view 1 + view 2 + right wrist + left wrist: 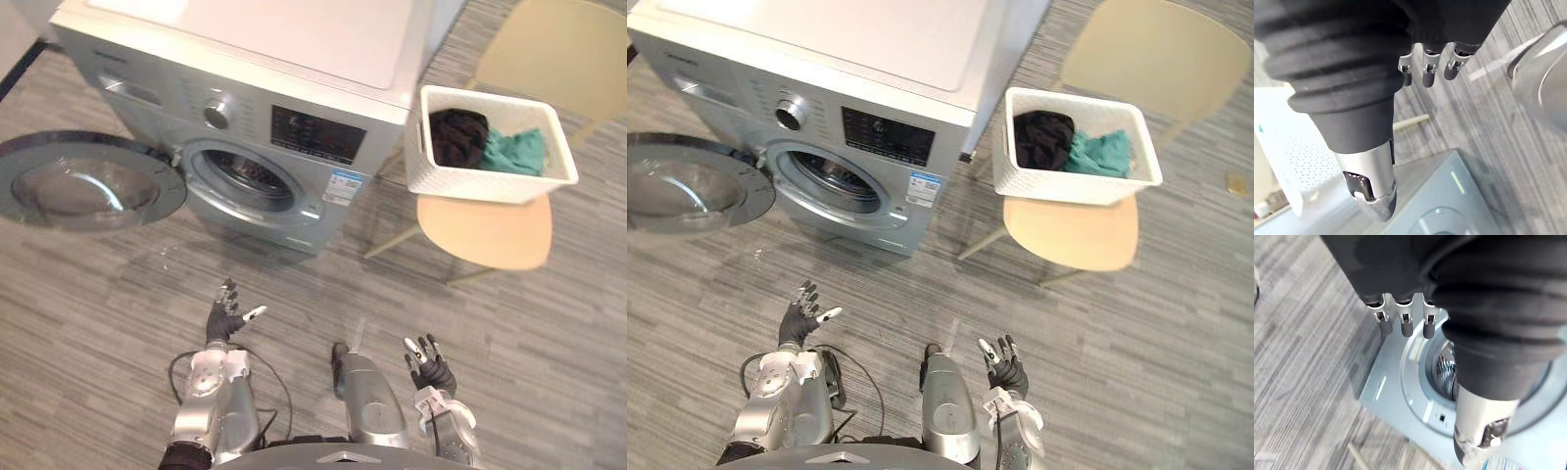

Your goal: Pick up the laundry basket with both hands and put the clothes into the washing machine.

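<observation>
Nearest, the left hand (227, 315) and the right hand (429, 364) hover low over the grey striped floor (549, 372), both with fingers loosely spread and holding nothing. This looks like the very start, with the basket pick-up not yet begun. Beyond them stands the front-loading washing machine (294, 127), its round door (83, 181) swung wide to the robot's left and the drum opening (240, 176) exposed. Farther right, just beside the machine, the white laundry basket (480, 181) sits on a tan chair seat (485, 235), well apart from both hands. A black garment (458, 135) and a teal garment (514, 152) lie crumpled inside it. The next move probably calls for turning right and bringing one hand to each side wall of the basket
</observation>
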Robot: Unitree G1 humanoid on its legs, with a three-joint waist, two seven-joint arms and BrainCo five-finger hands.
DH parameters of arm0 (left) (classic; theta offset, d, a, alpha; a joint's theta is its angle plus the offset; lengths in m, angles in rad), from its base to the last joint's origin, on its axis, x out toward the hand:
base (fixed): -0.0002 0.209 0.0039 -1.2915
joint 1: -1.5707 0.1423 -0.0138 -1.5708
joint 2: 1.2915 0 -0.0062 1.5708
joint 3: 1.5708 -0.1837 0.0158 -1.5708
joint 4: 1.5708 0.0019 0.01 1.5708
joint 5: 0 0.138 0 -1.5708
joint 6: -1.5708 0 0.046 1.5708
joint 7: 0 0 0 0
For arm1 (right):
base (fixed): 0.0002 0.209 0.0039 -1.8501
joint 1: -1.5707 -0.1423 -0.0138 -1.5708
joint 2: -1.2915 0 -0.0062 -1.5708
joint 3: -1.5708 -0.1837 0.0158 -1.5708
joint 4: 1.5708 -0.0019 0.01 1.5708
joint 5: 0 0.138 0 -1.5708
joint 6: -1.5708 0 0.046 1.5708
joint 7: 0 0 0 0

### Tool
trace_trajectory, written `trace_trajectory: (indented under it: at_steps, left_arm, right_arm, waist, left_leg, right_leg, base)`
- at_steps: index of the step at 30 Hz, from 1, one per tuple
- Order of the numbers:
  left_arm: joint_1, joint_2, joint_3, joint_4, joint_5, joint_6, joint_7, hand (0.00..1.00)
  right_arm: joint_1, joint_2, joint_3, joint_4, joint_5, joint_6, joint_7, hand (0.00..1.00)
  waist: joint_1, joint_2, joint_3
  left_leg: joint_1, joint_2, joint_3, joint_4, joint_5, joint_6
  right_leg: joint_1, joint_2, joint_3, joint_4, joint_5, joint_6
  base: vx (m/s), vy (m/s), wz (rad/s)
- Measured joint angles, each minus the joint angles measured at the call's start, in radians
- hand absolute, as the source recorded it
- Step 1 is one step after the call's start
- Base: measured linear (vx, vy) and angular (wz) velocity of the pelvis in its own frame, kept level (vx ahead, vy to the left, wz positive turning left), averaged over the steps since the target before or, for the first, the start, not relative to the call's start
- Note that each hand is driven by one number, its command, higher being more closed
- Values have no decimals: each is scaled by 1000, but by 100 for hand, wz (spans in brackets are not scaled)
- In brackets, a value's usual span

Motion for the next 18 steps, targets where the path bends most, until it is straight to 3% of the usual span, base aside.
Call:
trace_trajectory:
  at_steps: [1,4,5,6,9,12,14,16,17,18]
  left_arm:
    - [-22,3,-5,15,1,1,-3,0]
    - [-18,10,-6,16,14,3,-15,0]
    - [-17,6,-3,13,31,3,-15,0]
    - [-16,6,18,8,37,3,-15,0]
    - [-4,7,47,3,40,4,-14,0]
    - [25,7,61,2,40,3,-10,0]
    - [45,8,60,10,39,3,-3,0]
    - [72,26,64,17,30,3,9,0]
    - [79,35,70,18,25,3,10,0]
    - [80,13,98,60,18,6,13,0]
  right_arm:
    - [-4,34,0,-46,0,-12,-12,0]
    - [1,59,-4,-125,0,-48,-35,0]
    - [0,62,-7,-158,0,-73,-50,0]
    - [1,62,-8,-186,-1,-84,-60,0]
    - [9,62,-26,-246,-20,-100,-82,0]
    - [18,63,-36,-313,-24,-101,-101,0]
    - [17,62,-41,-334,-62,-100,-105,0]
    - [1,62,-40,-338,-126,-100,-119,0]
    - [0,62,-39,-338,-142,-100,-120,0]
    - [-29,44,-43,-332,-163,-95,-123,0]
  waist:
    - [16,-11,2]
    - [19,-13,0]
    - [24,-12,-1]
    - [40,-12,-2]
    - [52,-9,-7]
    - [58,9,-58]
    - [63,1,-97]
    - [65,-44,-155]
    - [69,-66,-169]
    - [74,-26,-170]
  left_leg:
    - [-10,8,40,-9,11,8]
    - [4,17,120,-21,27,39]
    - [25,36,167,-52,46,66]
    - [58,50,227,-84,66,76]
    - [146,69,315,-139,103,77]
    - [159,146,376,-144,128,51]
    - [154,189,403,-146,146,2]
    - [141,225,401,-153,190,-78]
    - [141,230,398,-155,205,-103]
    - [145,288,348,-174,247,-126]
  right_leg:
    - [-27,13,40,-27,45,8]
    - [-36,12,84,-106,139,24]
    - [-33,11,84,-163,208,22]
    - [-36,1,43,-155,225,-6]
    - [-4,-55,-19,61,109,-56]
    - [34,-164,-37,153,38,-63]
    - [49,-251,-46,118,34,-65]
    - [79,-331,-118,24,41,-60]
    - [96,-331,-129,-22,26,-9]
    - [104,-255,-132,-28,1,152]
  base:
    - [-230,105,-88]
    - [-199,92,-80]
    - [-202,65,-107]
    - [-194,46,-115]
    - [-185,-20,-87]
    - [-149,-220,-92]
    - [-134,-360,-96]
    - [-132,-604,-88]
    - [-136,-809,-89]
    - [-57,-788,-90]
